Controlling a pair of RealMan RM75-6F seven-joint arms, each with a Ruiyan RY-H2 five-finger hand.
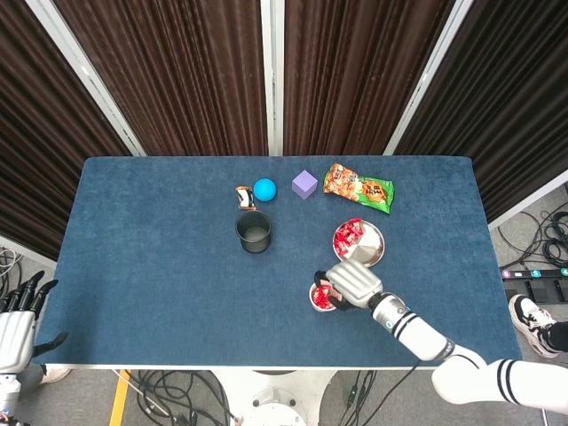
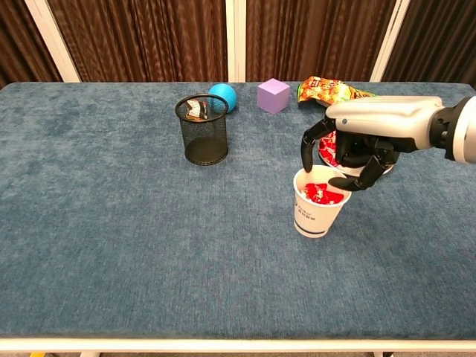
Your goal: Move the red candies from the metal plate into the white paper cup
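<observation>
The white paper cup [image 2: 320,212] stands on the blue table with several red candies [image 2: 324,195] inside. My right hand [image 2: 357,152] hovers just above its rim, fingers curved downward and apart, and I see nothing pinched between them. In the head view this hand [image 1: 353,282] covers the right side of the cup [image 1: 317,298]. Behind it sits the metal plate [image 1: 377,253], with red candies [image 1: 349,235] piled on its left side. My left hand [image 1: 18,319] hangs off the table's near left corner, fingers spread and holding nothing.
A black mesh basket [image 1: 254,232] stands left of the plate. Behind it lie a small packet [image 1: 244,197], a blue ball [image 1: 264,189], a purple cube [image 1: 304,184] and an orange-green snack bag [image 1: 358,188].
</observation>
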